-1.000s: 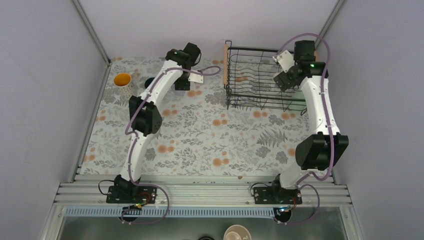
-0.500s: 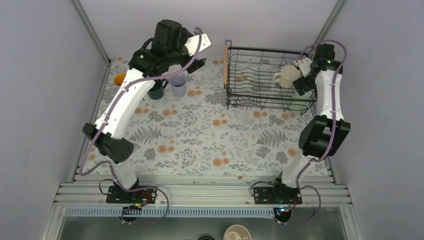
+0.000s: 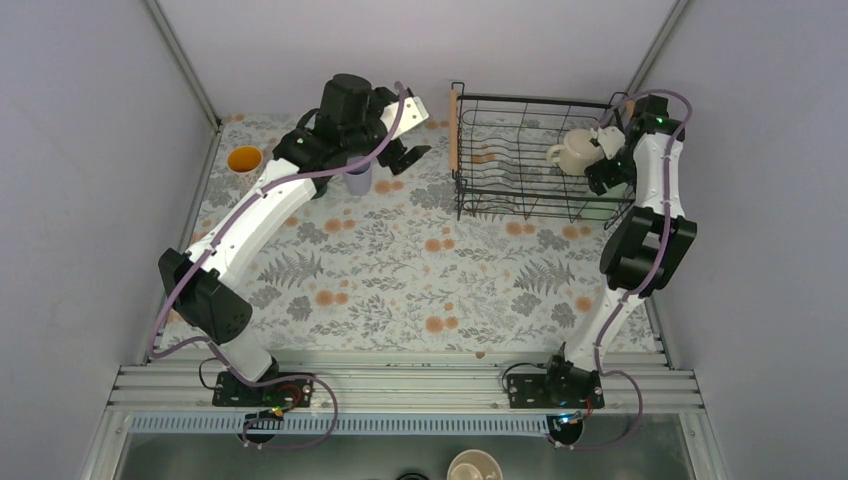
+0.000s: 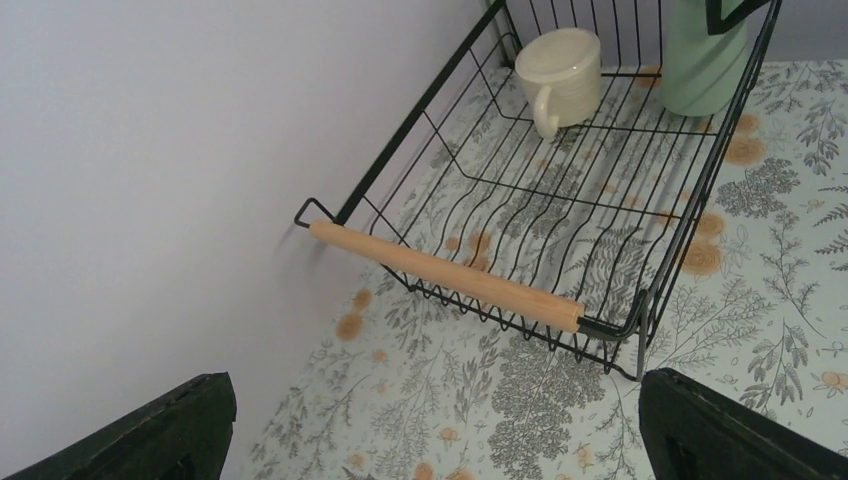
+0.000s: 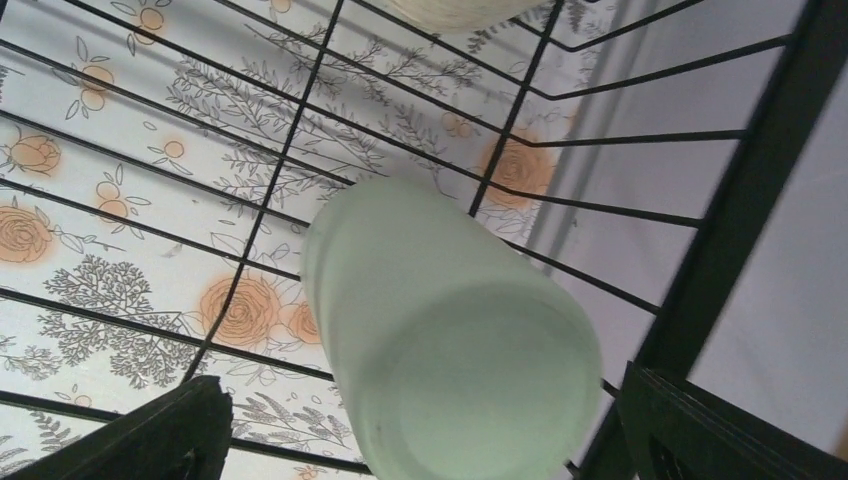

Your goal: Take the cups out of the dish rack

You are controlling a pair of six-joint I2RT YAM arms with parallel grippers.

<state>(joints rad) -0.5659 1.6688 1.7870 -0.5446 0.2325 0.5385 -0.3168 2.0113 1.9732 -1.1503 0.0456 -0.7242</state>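
The black wire dish rack [image 3: 510, 165] stands at the back right. The cream mug [image 3: 575, 150] sits in it, also seen in the left wrist view [image 4: 562, 62]. The mint green cup [image 5: 450, 340] stands in the rack's right end between my right gripper's [image 5: 435, 440] wide-open fingers, not gripped. My right gripper [image 3: 607, 172] hangs over that corner. My left gripper [image 3: 408, 153] is open and empty over the mat, left of the rack. The lavender tumbler [image 3: 357, 180] and the floral mug [image 3: 244, 159] stand on the mat. The dark green mug is hidden by the left arm.
The rack's near wooden handle [image 4: 445, 275] lies just ahead of my left gripper [image 4: 430, 440]. The back wall is close behind the rack. A tan cup [image 3: 474, 466] sits below the arm bases. Rack wires [image 5: 300, 140] surround the mint cup.
My left arm has left the lavender tumbler on the mat and swung right toward the rack. My right gripper has shifted to the rack's right end, around the mint cup.
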